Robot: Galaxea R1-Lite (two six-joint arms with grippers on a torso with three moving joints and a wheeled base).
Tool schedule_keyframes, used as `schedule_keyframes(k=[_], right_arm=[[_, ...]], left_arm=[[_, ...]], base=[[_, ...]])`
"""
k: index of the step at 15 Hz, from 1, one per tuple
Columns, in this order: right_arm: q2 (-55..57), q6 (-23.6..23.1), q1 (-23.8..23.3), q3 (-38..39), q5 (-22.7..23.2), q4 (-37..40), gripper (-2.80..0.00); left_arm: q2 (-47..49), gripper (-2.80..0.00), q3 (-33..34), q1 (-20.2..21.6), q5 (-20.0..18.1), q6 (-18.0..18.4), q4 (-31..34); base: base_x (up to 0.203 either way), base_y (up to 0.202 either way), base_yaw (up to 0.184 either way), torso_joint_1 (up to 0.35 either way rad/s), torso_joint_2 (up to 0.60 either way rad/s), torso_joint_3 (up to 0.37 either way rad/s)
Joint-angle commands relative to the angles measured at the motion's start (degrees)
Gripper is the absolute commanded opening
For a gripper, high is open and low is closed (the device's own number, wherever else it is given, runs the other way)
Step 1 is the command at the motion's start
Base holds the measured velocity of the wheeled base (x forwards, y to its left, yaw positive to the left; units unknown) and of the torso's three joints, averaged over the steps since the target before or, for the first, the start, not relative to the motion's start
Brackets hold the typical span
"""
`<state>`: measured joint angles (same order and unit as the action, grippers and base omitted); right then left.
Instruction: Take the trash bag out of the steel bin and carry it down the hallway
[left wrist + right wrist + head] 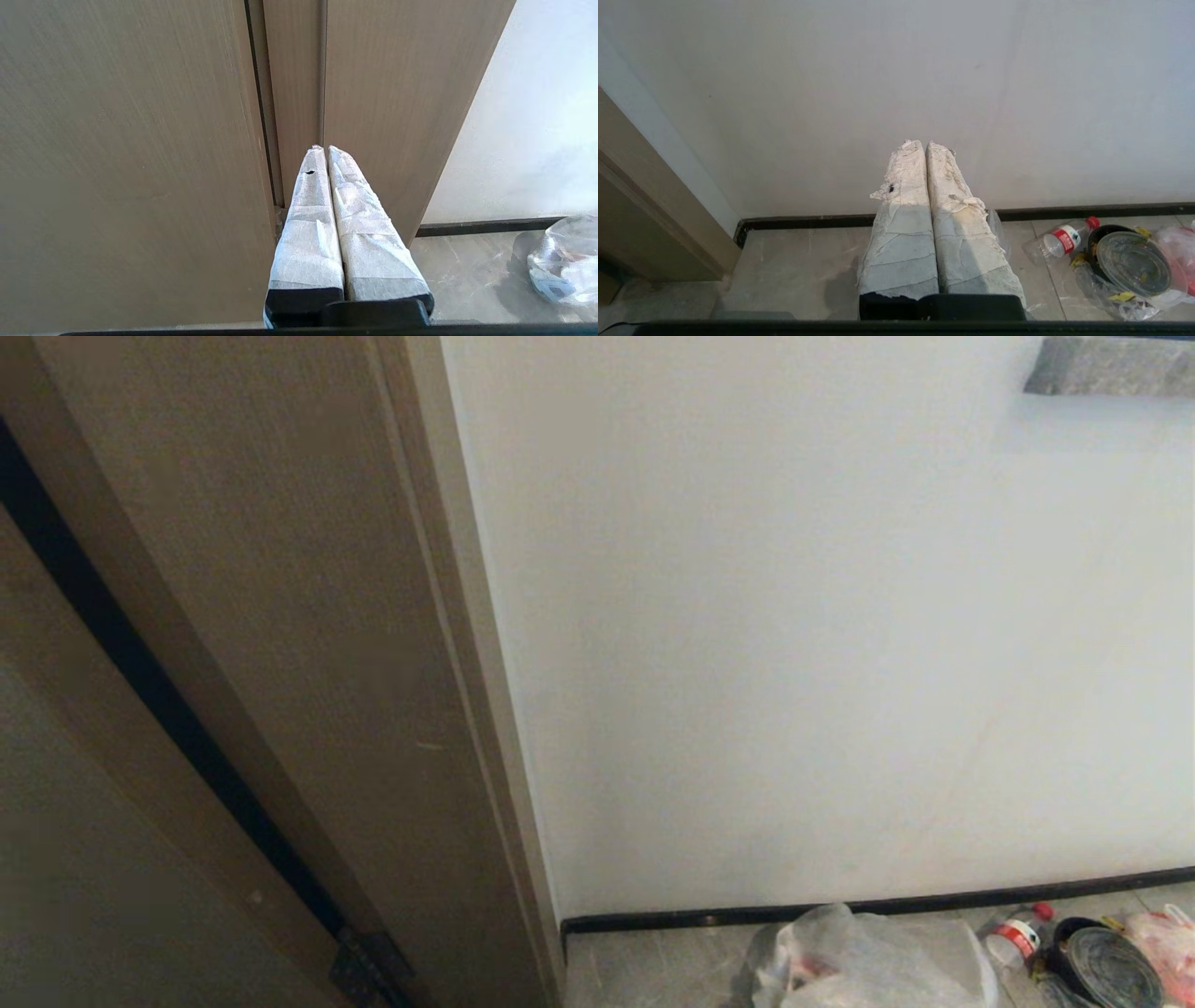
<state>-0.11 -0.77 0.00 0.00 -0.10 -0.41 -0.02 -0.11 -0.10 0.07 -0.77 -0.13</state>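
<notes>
Fingers of the left gripper (pixel 325 148) were pressed together, empty, before a brown door (pixel 140 140). Those of the right gripper (pixel 923 143) were likewise clenched, facing a white wall (pixel 896 84). A crinkly plastic bag (pixel 868 961) lay on the floor (pixel 794 266) beside a bottle (pixel 1057 238).

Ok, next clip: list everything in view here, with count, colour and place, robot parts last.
door: one, brown wood, left of the wall
wall: one, white, with a black skirting strip along its foot
floor: grey marbled tiles, below the wall
plastic bag: one, clear and crinkly, on the floor by the wall
bottle: one, clear with red cap and label, lying right of the bag
round container: one, black with clear lid, right of the bottle
left end effector: shut, wrapped in white, before the door
right end effector: shut, wrapped in white, before the wall
</notes>
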Motion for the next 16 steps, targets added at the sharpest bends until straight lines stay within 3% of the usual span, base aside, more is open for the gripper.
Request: schedule_keyframes(k=[1, 16], right_arm=[[0.1, 0.0, 0.0, 0.1, 0.0, 0.0, -2.8], [0.1, -0.2, 0.0, 0.1, 0.1, 0.0, -2.8]], left_arm=[[0.0, -2.8, 0.0, 0.0, 0.0, 0.0, 0.0], [0.0, -2.8, 0.0, 0.0, 0.0, 0.1, 0.0]], base=[[0.0, 0.0, 0.0, 0.0, 0.0, 0.0], [0.0, 0.0, 0.0, 0.0, 0.0, 0.0]])
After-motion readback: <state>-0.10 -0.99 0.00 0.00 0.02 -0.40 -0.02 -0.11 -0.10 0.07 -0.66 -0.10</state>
